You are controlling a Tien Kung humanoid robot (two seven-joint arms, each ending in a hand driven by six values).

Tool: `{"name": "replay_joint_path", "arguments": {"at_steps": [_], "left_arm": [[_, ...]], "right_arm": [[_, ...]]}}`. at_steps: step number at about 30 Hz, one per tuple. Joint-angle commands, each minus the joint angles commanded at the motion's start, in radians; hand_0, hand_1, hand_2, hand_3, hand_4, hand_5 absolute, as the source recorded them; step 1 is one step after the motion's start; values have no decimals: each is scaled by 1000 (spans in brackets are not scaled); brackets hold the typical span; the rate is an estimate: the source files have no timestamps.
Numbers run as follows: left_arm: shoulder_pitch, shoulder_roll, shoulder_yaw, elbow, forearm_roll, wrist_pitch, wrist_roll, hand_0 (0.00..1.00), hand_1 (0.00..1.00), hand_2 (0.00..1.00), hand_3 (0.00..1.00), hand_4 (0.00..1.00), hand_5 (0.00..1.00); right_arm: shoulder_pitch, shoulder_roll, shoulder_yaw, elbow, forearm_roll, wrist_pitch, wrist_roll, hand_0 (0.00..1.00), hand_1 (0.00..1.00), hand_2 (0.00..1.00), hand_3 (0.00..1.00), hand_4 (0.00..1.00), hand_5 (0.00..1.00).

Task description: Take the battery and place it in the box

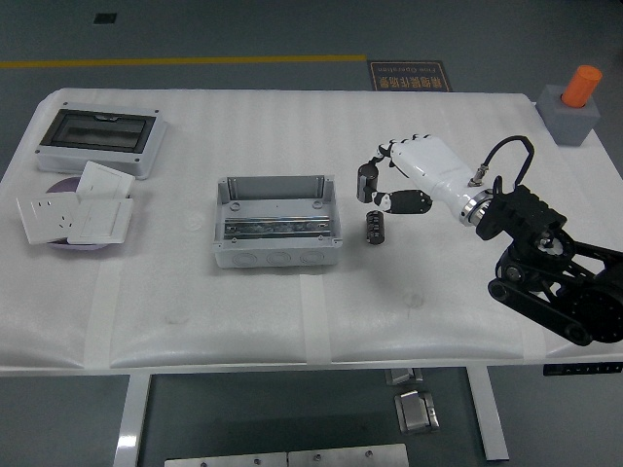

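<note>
White and black, my right robot hand (394, 180) is hovering just above the battery (374, 228), fingers closed around another one. I'm seeing the battery lying on the surface (467, 117), right of the grey box (276, 223).

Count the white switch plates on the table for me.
3, all at the table's left edge, overlapping on a purple dish: one at left, one upper, one right. More could hide beneath.

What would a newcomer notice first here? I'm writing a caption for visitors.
The white right hand on its black arm, reaching in from the right with fingers gripping one battery just above another small black battery at mid-table. Left of the battery sits the open grey box; an orange cylinder stands at the far right corner.
</note>
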Motion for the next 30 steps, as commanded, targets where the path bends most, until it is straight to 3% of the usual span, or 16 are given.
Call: {"name": "replay_joint_path", "arguments": {"at_steps": [9,17,18,23,24,30], "left_arm": [[1,-1,-7,0,8,-2,4,605,627,472,638,611,469],[-1,0,-6,-1,8,-5,6,604,627,470,638,613,471],[-1,0,-7,-1,9,-5,6,605,627,466,638,614,472],[-2,0,-7,-1,10,-6,7,605,627,466,638,614,472],[-2,0,-7,-1,11,-6,7,605,627,462,637,617,476],[-2,0,-8,-1,14,-7,8,605,627,460,636,617,481]], "right_arm": [[41,100,-51,6,18,5,-4,748,579,540,612,617,385],[58,134,-78,-16,30,72,-33,747,578,542,613,620,388],[59,136,-78,-19,31,75,-35,814,682,686,695,814,550],[64,143,-78,-30,34,83,-36,814,682,686,695,814,550],[63,143,-78,-32,34,83,-36,983,845,866,993,994,664],[61,143,-84,-37,37,87,-34,998,858,886,998,998,697]]}}
